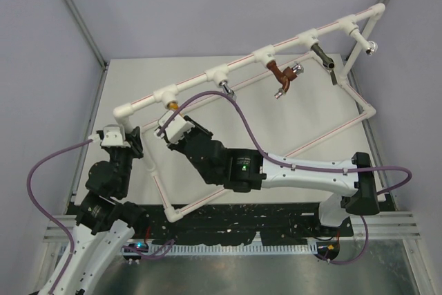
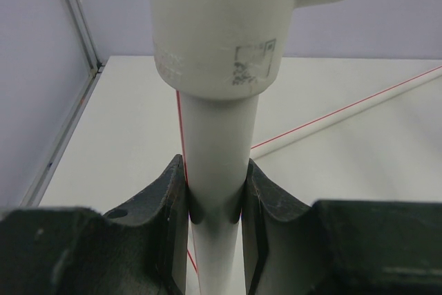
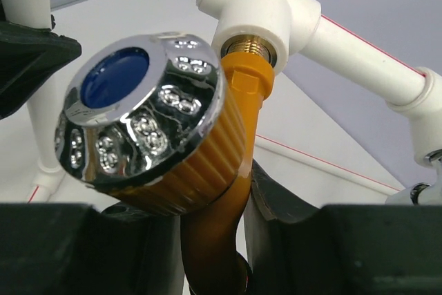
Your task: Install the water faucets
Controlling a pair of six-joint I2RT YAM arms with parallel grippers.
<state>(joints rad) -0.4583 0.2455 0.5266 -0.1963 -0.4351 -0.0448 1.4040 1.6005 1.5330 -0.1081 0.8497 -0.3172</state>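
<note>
Top view, water faucet [image 1: 170, 105]: at the leftmost tee [image 1: 169, 92] of the pipe frame [image 1: 242, 65], above the bench [image 1: 290, 122] near its left edge.
Left wrist view, left pincer [image 2: 215, 195]: clamped on the upright pipe [image 2: 219, 136].
Right wrist view, right pincer [image 3: 214, 240]: closed on the faucet body; brass thread [image 3: 252, 50] showing at the tee's mouth.
Risk: cross-threading if turned off-axis; slipping on smooth metal; frame twisting if the left grip yields.
Look: orange-yellow, ribbed collar, chrome knob [image 3: 138, 122], blue centre.
</note>
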